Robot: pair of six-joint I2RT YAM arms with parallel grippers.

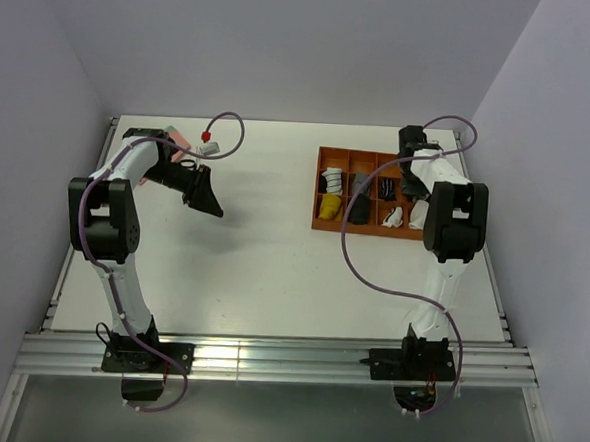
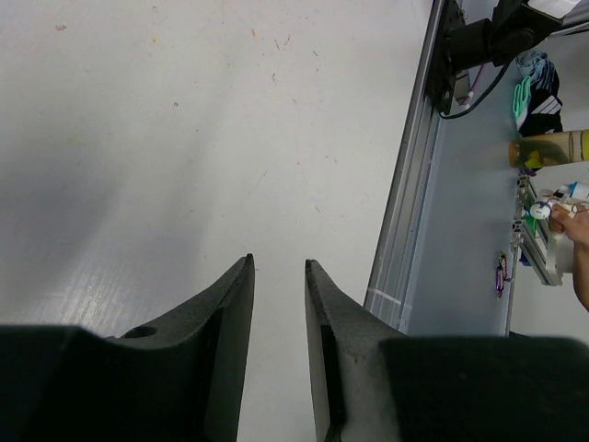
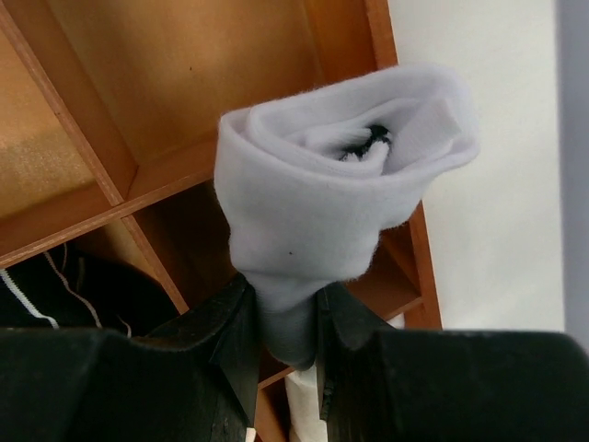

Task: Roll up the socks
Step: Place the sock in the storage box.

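Note:
My right gripper (image 3: 285, 296) is shut on the lower end of a rolled white sock (image 3: 340, 175) and holds it just above the orange compartment tray (image 3: 138, 175). A black sock with thin white stripes (image 3: 55, 290) lies in a compartment at the lower left. In the top view my right gripper (image 1: 414, 184) hangs over the tray's right side (image 1: 319, 187). My left gripper (image 1: 204, 195) is over bare table at the far left. In its wrist view the left gripper (image 2: 279, 265) is slightly open and empty. A pink bit (image 1: 179, 136) shows behind the left arm.
The tray holds several rolled socks: a white one with black bands (image 1: 331, 178), a yellow one (image 1: 330, 209), a dark one (image 1: 360, 209), a white one (image 1: 393, 218). A purple cable (image 1: 352, 265) loops over the table. The table's rail edge (image 2: 405, 230) is well away from the left gripper.

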